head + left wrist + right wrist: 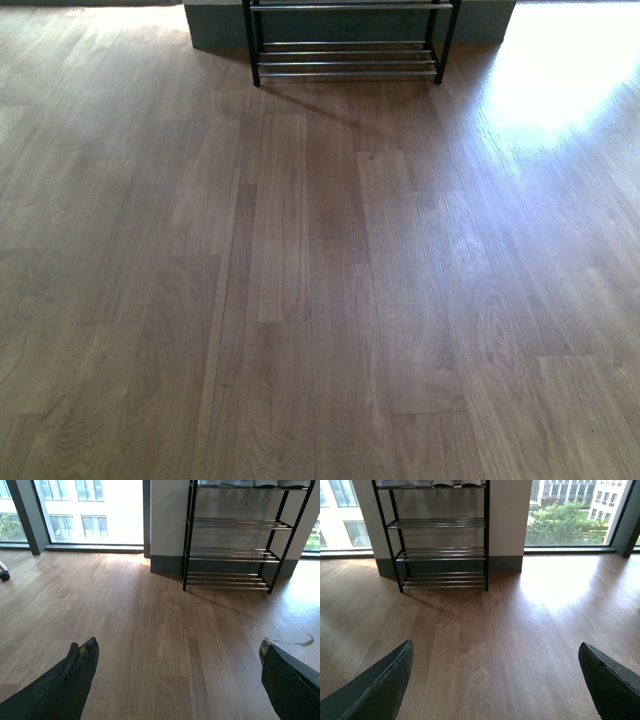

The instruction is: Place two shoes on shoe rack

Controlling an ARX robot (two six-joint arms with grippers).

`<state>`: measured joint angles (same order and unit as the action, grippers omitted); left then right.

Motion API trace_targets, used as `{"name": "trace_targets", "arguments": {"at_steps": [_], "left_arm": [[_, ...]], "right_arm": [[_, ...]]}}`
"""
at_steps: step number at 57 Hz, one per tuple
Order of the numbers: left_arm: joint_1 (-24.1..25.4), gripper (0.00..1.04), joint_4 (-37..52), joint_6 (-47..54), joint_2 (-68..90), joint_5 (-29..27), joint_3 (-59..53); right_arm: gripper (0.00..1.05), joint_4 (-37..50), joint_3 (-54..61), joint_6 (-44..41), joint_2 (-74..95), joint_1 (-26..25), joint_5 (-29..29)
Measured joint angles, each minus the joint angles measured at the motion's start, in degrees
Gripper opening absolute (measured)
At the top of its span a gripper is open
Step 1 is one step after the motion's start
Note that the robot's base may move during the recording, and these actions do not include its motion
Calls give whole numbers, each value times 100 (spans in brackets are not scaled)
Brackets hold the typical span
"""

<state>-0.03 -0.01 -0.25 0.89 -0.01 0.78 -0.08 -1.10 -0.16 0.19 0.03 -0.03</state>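
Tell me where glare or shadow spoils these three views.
Front view: glare washes out the floor at upper right, and the shoe rack casts a shadow forward. Left wrist view: the window is overexposed. Right wrist view: a bright reflection lies on the floorboards below the window.

The floor was brown wood-look plank, laid lengthwise away from the camera. A white wall section with a grey-green skirting board stood at twelve o'clock. Full-height windows with dark frames flanked it at eleven and one o'clock. Daylight threw a bright glare patch on the planks at one o'clock. Trees and buildings showed outside.
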Motion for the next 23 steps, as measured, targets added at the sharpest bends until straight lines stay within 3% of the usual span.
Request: {"name": "trace_targets", "arguments": {"at_steps": [23], "left_arm": [[-2,95,0,0,0,0,0]], "right_arm": [[96,0,0,0,0,0,0]]}}
